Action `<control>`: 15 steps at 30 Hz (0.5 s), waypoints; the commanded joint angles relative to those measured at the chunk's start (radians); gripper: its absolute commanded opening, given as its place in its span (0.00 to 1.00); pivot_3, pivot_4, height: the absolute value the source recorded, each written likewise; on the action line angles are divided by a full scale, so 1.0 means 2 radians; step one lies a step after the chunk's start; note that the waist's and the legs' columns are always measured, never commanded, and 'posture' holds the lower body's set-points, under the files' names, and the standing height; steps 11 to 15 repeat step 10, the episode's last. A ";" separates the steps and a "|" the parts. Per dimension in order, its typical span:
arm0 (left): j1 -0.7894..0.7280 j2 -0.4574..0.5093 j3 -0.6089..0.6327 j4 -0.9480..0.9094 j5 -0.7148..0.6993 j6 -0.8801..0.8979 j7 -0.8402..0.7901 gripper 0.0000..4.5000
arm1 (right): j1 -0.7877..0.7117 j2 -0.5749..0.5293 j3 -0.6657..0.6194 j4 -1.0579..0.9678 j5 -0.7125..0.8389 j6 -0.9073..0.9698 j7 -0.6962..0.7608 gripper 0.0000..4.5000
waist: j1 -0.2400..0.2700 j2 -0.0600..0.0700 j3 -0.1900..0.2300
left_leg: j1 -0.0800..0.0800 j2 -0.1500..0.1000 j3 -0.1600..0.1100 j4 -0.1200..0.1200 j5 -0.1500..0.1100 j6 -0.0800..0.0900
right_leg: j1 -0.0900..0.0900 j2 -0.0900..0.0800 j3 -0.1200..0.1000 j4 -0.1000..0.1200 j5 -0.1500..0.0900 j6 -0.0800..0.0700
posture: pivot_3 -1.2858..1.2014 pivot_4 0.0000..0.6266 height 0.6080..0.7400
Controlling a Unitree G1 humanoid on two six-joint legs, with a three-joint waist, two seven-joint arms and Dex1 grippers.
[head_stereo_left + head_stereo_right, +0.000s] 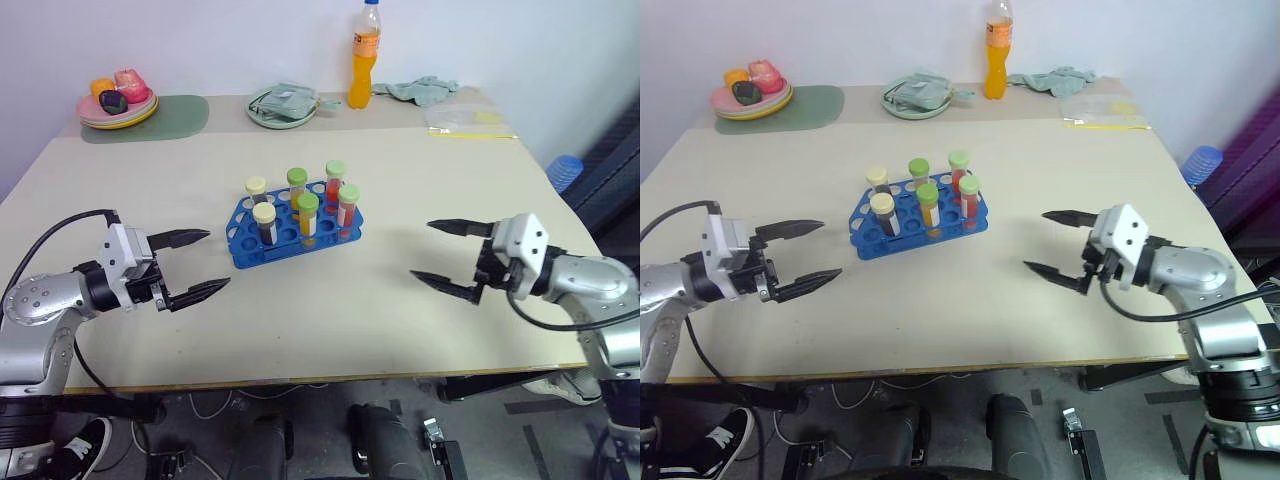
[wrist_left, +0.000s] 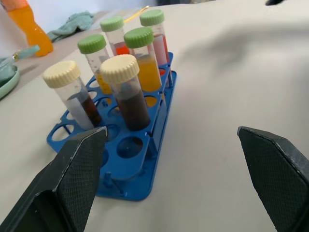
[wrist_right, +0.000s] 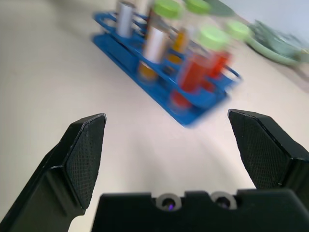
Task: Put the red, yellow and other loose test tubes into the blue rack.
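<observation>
The blue rack (image 1: 245, 255) stands at the middle of the table, and several capped test tubes stand upright in it. Two have cream caps and dark contents (image 1: 264, 222). The others have green caps, with yellow-orange (image 1: 308, 215) or red (image 1: 347, 208) liquid. Every tube I see is in the rack. My left gripper (image 1: 216, 260) hovers to the left of the rack, open and empty, pointing at it. On the rack's right, my right gripper (image 1: 422, 250) is open and empty, also pointing toward it. The left wrist view shows the rack (image 2: 130, 179) close up between the fingers (image 2: 77, 174).
Along the far edge are a plate of toy food (image 1: 118, 105) on a green mat (image 1: 175, 118), a green plate with a cloth (image 1: 282, 105), an orange bottle (image 1: 365, 60), a crumpled cloth (image 1: 420, 90) and a plastic bag (image 1: 470, 120).
</observation>
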 commanded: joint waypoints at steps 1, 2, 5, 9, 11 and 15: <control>-0.012 0.003 0.000 -0.011 -0.012 0.008 -0.011 0.99 | -0.011 -0.004 -0.016 -0.020 0.014 0.008 -0.005 1.00 | -0.002 0.000 0.000 | 0.000 0.000 0.000 0.000 0.000 0.000 | 0.000 0.000 0.000 0.000 0.000 0.000 | 0.52 0.24 1.00; -0.014 0.000 -0.001 -0.005 -0.010 0.003 -0.013 0.99 | -0.008 -0.001 -0.015 -0.034 0.016 0.016 -0.012 1.00 | -0.002 0.000 0.000 | 0.000 0.000 0.000 0.000 0.000 0.000 | 0.000 0.001 0.000 0.000 0.000 0.000 | 0.52 0.24 1.00; -0.013 -0.011 -0.011 -0.002 0.002 -0.006 -0.013 0.99 | 0.009 -0.001 -0.022 -0.052 0.011 0.018 -0.020 1.00 | 0.000 0.000 0.000 | 0.000 0.001 0.000 0.000 0.000 0.000 | 0.000 0.001 0.000 0.000 0.000 0.000 | 0.52 0.24 1.00; -0.018 -0.018 -0.021 -0.003 0.006 -0.011 -0.015 0.99 | 0.012 -0.007 -0.029 -0.062 0.012 0.040 -0.032 1.00 | 0.000 0.000 0.000 | 0.000 0.000 0.000 0.000 0.000 0.000 | 0.000 0.000 0.000 0.000 0.000 0.000 | 0.52 0.24 1.00; -0.019 -0.019 -0.022 -0.001 0.002 -0.005 -0.018 0.99 | 0.009 -0.007 -0.024 -0.068 0.010 0.046 -0.037 1.00 | 0.000 0.000 0.000 | 0.000 0.000 0.000 0.000 0.000 0.000 | 0.000 0.000 0.000 0.000 0.000 0.000 | 0.52 0.24 1.00; -0.019 -0.019 -0.022 -0.001 0.002 -0.005 -0.018 0.99 | 0.009 -0.007 -0.024 -0.068 0.010 0.046 -0.037 1.00 | 0.000 0.000 0.000 | 0.000 0.000 0.000 0.000 0.000 0.000 | 0.000 0.000 0.000 0.000 0.000 0.000 | 0.52 0.24 1.00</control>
